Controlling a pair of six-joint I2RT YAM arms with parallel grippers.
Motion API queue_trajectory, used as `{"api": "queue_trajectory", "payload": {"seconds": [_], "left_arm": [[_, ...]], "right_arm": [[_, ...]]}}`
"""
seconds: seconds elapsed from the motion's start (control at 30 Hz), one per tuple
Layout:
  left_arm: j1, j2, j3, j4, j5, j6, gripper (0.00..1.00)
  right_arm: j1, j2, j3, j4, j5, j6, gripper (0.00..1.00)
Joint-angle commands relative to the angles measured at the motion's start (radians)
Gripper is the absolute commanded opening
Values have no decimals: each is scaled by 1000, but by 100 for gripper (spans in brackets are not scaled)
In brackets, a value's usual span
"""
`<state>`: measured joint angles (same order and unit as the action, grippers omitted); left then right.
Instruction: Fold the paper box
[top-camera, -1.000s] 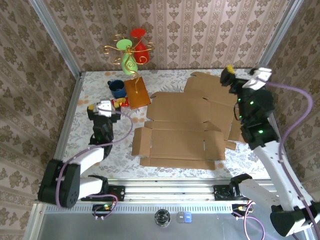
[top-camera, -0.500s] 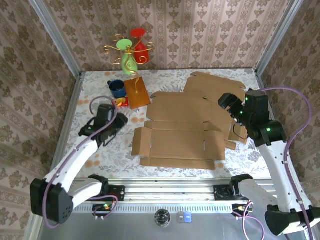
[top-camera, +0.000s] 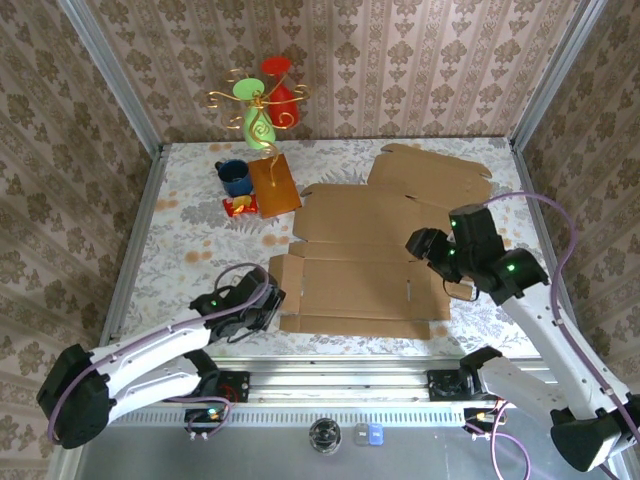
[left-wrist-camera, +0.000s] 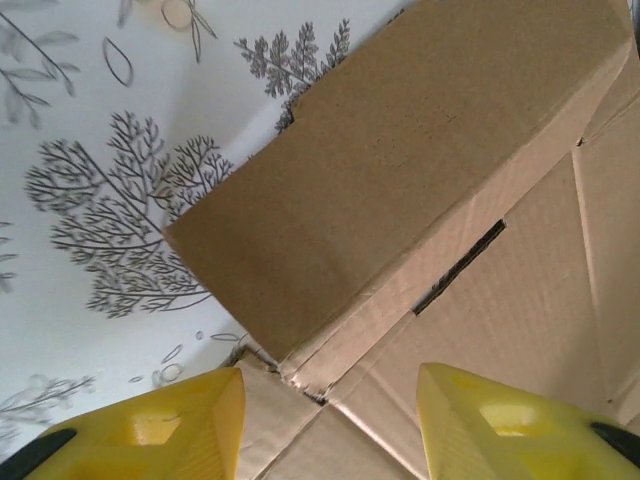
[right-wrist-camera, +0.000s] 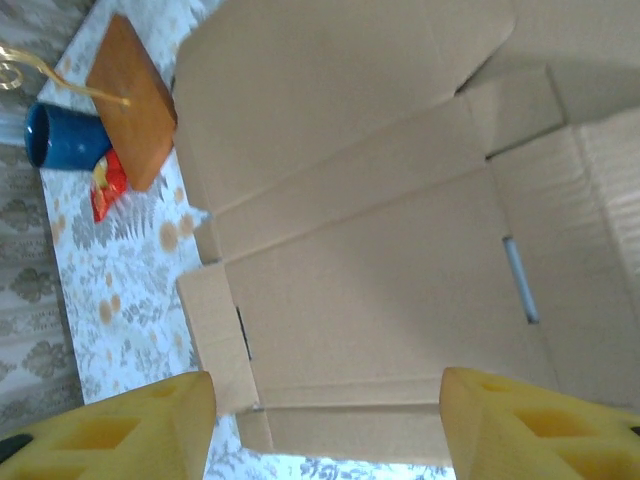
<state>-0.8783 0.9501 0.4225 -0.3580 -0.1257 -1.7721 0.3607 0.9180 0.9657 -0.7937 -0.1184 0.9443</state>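
Box: the box (top-camera: 355, 285) lies unfolded and flat in the middle of the worktop (top-camera: 190, 250), flaps spread out on all sides, long side parallel to the near edge.
Box, close up: the left wrist view shows its near-left corner (left-wrist-camera: 420, 180), with an end flap over the patterned cloth and a narrow slot cut along a crease. The right wrist view takes in most of the box's panels (right-wrist-camera: 370, 290).
Left claw: the left claw (top-camera: 268, 302) is at the box's near-left corner, low over it. Its yellow fingers (left-wrist-camera: 170, 425) are spread, with the corner crease in the gap (left-wrist-camera: 330, 420) and nothing pinched.
Right claw: the right claw (top-camera: 420, 245) is over the right end of the box. Its fingers (right-wrist-camera: 130, 425) are spread wide above the cardboard (right-wrist-camera: 325, 420), gripping nothing.
Sheet: a second flat cardboard sheet (top-camera: 430, 180) lies behind the box, toward the far right, partly under it.
Mug: a blue mug (top-camera: 235, 177) stands far left, just beside a brown board (top-camera: 274, 185).
Packet: a red packet (top-camera: 241, 206) lies in front of the mug, against the board.
Stand: a gold wire stand (top-camera: 260, 100) with red and green pieces rises behind the board.
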Motion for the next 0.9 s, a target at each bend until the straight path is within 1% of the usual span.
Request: {"api": "queue_trajectory", "payload": {"seconds": [0.0,0.27,0.5,0.57,0.67,0.87], "left_arm": [[-34,3,-39,137,-57,-137,50],[-68,23,-97,186,-80,-184,49],[-67,27,-125,207,-105,-177,44],[-67,30,-130,214,-114,-177,44],[-67,50,-158,293,-132,-171,41],[-67,118,-159,379,-127,-149,38]], "right_arm": [[17,-19,-41,66,-62,69,60],[23,-5,-67,84,-72,86,60],[23,-1,-94,114,-93,114,59],[23,-2,-95,114,-93,113,59],[23,-1,-104,121,-99,118,59],[24,-11,-136,137,-109,143,58]]}}
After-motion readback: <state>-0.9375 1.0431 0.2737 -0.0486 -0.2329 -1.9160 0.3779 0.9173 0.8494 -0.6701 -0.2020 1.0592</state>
